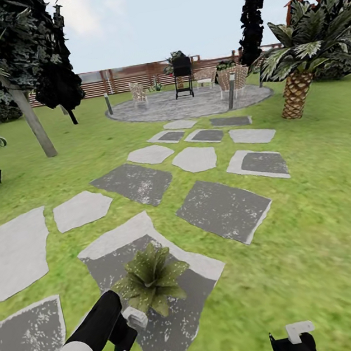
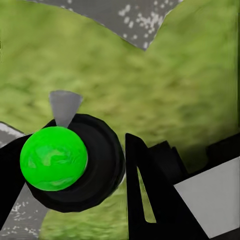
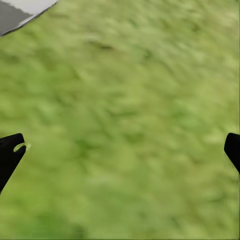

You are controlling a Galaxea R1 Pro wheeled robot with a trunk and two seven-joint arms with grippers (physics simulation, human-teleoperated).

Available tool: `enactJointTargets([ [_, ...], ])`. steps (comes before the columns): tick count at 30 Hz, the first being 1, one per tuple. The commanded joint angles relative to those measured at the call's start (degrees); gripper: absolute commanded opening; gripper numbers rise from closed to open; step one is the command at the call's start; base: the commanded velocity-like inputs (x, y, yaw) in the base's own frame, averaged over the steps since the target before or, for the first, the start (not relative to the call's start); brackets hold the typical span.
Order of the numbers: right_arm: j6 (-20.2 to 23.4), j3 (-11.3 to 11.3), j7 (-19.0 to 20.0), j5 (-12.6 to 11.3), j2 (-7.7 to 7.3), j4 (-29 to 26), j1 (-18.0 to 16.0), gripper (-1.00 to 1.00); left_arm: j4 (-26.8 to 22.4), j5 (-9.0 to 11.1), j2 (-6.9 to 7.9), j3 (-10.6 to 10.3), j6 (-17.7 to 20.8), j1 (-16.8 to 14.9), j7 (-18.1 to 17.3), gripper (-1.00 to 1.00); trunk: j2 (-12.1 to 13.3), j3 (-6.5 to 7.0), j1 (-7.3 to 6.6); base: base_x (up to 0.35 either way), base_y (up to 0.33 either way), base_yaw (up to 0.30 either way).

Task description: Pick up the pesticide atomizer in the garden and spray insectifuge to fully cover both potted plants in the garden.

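Left gripper (image 2: pixel 85 175) clamps green-domed black pesticide atomizer (image 2: pixel 55 159) beside small green rosette potted plant (image 1: pixel 151 279); right gripper (image 3: pixel 120 152) spread wide, empty, over lawn (image 3: pixel 130 100)

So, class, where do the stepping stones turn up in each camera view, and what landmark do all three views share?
Head view: the stepping stones run up the middle, from the bottom edge to the round patio.
Left wrist view: a speckled grey slab at the picture's upper edge, beyond the atomizer.
Right wrist view: one corner in the picture's upper left.
Shared landmark: the lawn.
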Motion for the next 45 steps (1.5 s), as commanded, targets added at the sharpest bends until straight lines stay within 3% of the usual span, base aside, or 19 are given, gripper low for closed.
enactJointTargets([
  [1, -0.19, -0.41, -0.11, 0.6, 0.02, 0.05, -0.03, 1.0, -0.08, -0.61, 0.02, -0.24, 0.06, -0.04, -0.57, -1.0, -0.02, -0.05, 0.01, 0.227, -0.205, 0.155],
  [11, -0.19, -0.41, -0.2, 0.59, 0.02, 0.04, -0.02, 1.0, 0.0, -0.61, -0.01, -0.12, 0.06, 0.45, -0.46, -1.0, -0.02, -0.05, 0.01, 0.038, -0.238, 0.043],
  [26, -0.19, -0.4, -0.2, 0.62, 0.02, 0.05, -0.03, 1.0, -0.08, -0.5, -0.04, 0.03, 0.5, -0.04, -0.35, -1.0, -0.02, -0.05, 0.01, -0.16, -0.136, 0.243],
  [33, -0.19, -0.41, -0.2, 0.59, 0.02, 0.05, -0.04, 1.0, -0.1, -0.54, -0.68, 0.03, 0.5, -0.21, -0.28, -1.0, -0.02, -0.05, 0.01, 0.195, -0.132, 0.017],
  [45, -0.19, -0.41, -0.2, 0.59, 0.02, 0.05, -0.04, 1.0, -0.08, -0.63, -0.4, -0.11, 0.51, -0.1, -0.06, -1.0, -0.02, -0.05, 0.01, 0.24, -0.167, 0.019],
])
